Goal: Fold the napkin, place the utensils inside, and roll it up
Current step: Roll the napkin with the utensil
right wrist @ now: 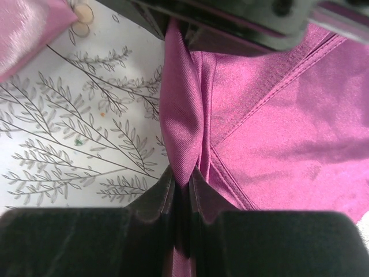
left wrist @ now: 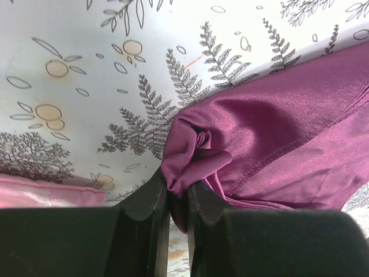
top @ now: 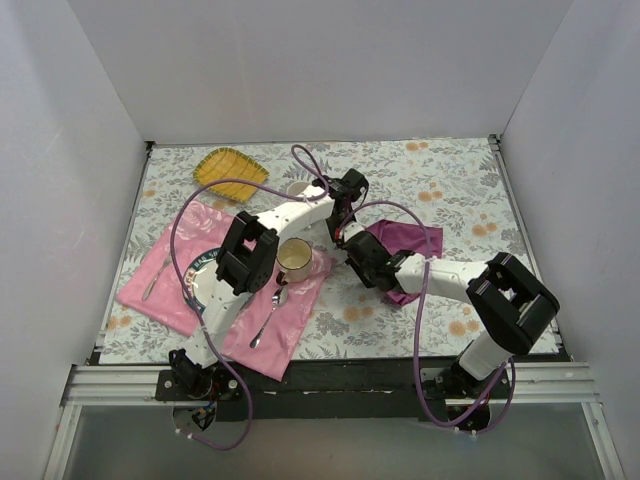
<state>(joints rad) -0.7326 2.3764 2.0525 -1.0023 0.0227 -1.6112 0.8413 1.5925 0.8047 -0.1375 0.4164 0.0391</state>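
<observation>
Napkin (top: 415, 240) first: it lies crumpled on the floral counter (top: 450, 180), right of centre, and both of my arms reach in to its left edge. My left claw (left wrist: 177, 189) is pressed together on a bunched fold at that edge, with the dark purple satin gathered into a small knot just above the fingertips. My right claw (right wrist: 181, 180) is also closed. It pinches a narrow ridge of the same cloth, which runs straight up from between the fingers toward the left claw, close ahead. The two claws sit very near each other on that ridge. The rest of the napkin spreads flat to the right, and a stitched hem crosses it on a slant.

Off to the left lies a lighter pink placemat (top: 165, 285). It carries a plate (top: 200, 275), partly hidden under my left arm, with a mug (top: 294, 260) on its right side. A spoon (top: 268, 320) lies on the placemat below the mug, and a fork (top: 155, 275) lies near its left edge. A yellow dish (top: 230, 168) sits at the back of the counter.
</observation>
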